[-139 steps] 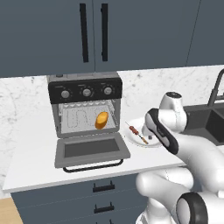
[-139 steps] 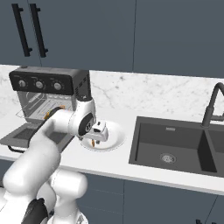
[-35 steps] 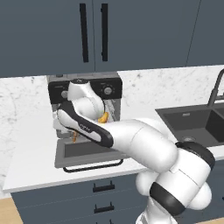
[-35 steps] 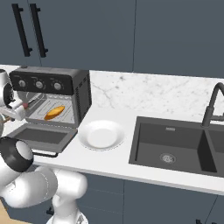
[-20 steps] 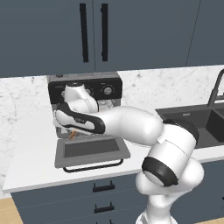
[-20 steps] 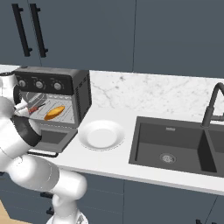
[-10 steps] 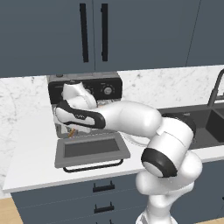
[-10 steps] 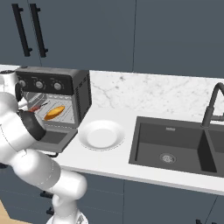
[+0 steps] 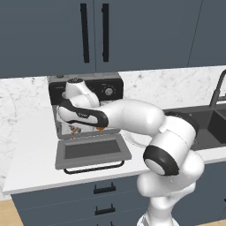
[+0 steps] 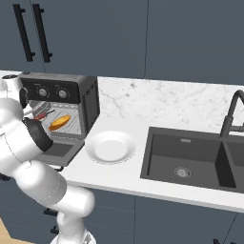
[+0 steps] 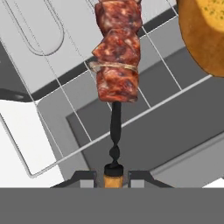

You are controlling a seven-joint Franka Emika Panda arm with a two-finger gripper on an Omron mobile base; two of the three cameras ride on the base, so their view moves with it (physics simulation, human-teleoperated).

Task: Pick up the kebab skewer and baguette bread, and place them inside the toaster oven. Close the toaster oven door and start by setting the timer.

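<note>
My gripper is shut on the wooden end of the kebab skewer, whose red-brown chunks hang just above the wire rack inside the toaster oven. The golden baguette bread lies on the same rack, to the skewer's right. In the right base view the skewer sits left of the baguette in the oven cavity. The toaster oven door is dropped open and lies flat in front. In the left base view my arm reaches into the opening and hides most of the inside.
An empty white plate rests on the counter right of the oven. Further right are a dark sink and a black faucet. Dark cabinets hang above the marble backsplash.
The hand has pushed further into the oven with the skewer, bringing it low over the rack beside the baguette. The door and the baguette have stayed put.
</note>
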